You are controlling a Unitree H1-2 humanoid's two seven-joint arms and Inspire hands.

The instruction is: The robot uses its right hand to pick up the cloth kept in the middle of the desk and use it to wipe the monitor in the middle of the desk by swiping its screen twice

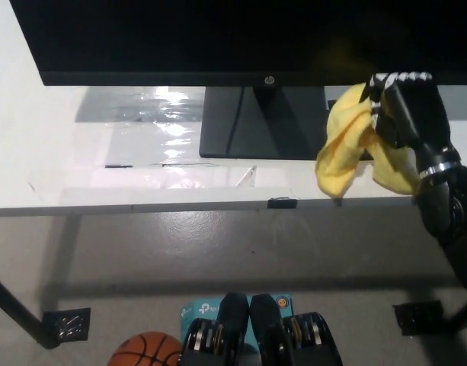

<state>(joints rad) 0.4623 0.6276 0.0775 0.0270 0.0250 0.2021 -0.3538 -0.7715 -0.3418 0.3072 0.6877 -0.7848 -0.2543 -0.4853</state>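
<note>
We see the black right hand (407, 110) closed around a crumpled yellow cloth (347, 149), held above the white desk (43, 145) just below the lower right bezel of the wide black flat-screen monitor (218, 38). The cloth hangs free.

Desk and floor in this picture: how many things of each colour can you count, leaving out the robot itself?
Black: at least 4, the monitor, the two floor brackets and the left table leg.
Yellow: 1, the cloth held up by the black right robot hand near the screen's lower edge.
Orange: 1, the basketball.
White: 1, the desk.
Teal: 1, the box on the floor.
Total: at least 8.
</note>
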